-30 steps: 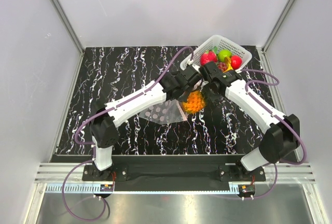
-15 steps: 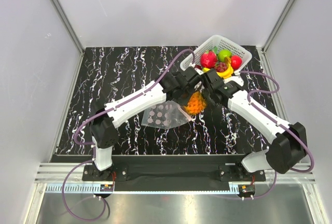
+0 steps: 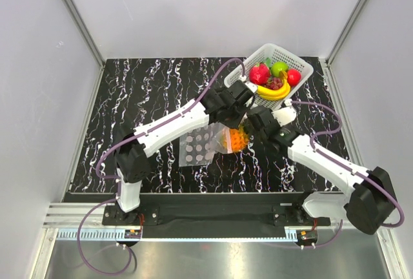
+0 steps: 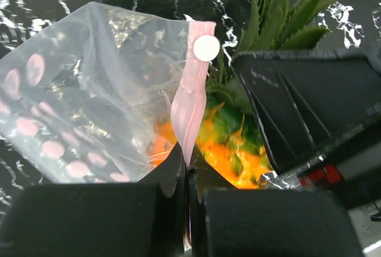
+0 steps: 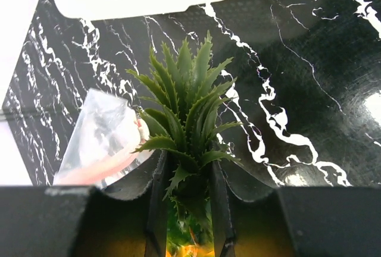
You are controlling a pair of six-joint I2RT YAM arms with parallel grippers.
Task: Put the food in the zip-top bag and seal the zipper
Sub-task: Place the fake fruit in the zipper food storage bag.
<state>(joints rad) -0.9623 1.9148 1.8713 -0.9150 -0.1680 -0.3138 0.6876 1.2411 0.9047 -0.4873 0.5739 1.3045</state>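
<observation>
Near the basket (image 3: pixel 298 61), my left gripper (image 4: pixel 187 171) pinched the bag's (image 4: pixel 89 102) zipper (image 4: pixel 190 108) while my right gripper (image 5: pixel 186 174) clasped the pineapple (image 5: pixel 184 108) at its mouth; next, I judged, push it fully inside, then release.

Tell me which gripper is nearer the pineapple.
Right. The right gripper clamps the pineapple itself; the left gripper pinches the bag by its zipper, just beside the fruit.
</observation>
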